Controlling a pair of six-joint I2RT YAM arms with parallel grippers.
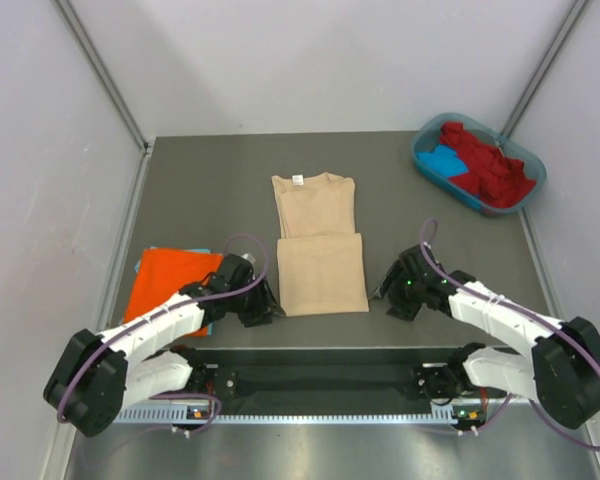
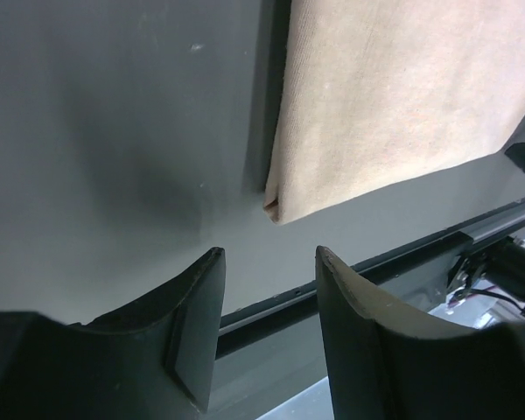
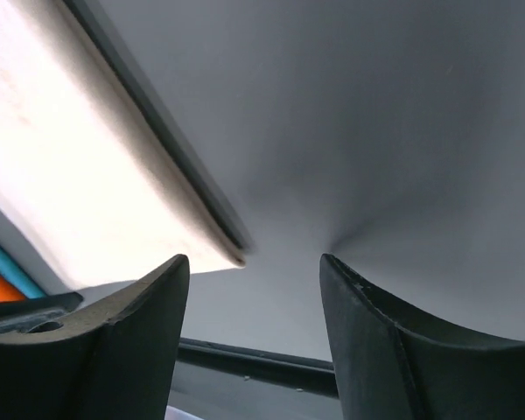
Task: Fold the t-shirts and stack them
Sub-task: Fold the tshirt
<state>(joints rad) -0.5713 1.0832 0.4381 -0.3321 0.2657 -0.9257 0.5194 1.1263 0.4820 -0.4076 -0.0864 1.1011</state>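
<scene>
The beige-tan t-shirt [image 1: 318, 245] lies in the middle of the table, its lower part folded up over itself, the white neck label at the far end. My left gripper [image 1: 265, 305] is open and empty just left of its near left corner [image 2: 276, 208]. My right gripper [image 1: 387, 293] is open and empty just right of its near right corner [image 3: 232, 256]. A folded orange t-shirt [image 1: 170, 280] lies at the left on something blue. Red [image 1: 485, 165] and blue [image 1: 442, 160] t-shirts sit crumpled in the tub.
The teal-blue oval tub [image 1: 430, 170] stands at the far right corner. A black rail [image 1: 320, 380] runs along the table's near edge between the arm bases. Grey walls close in the left, back and right sides.
</scene>
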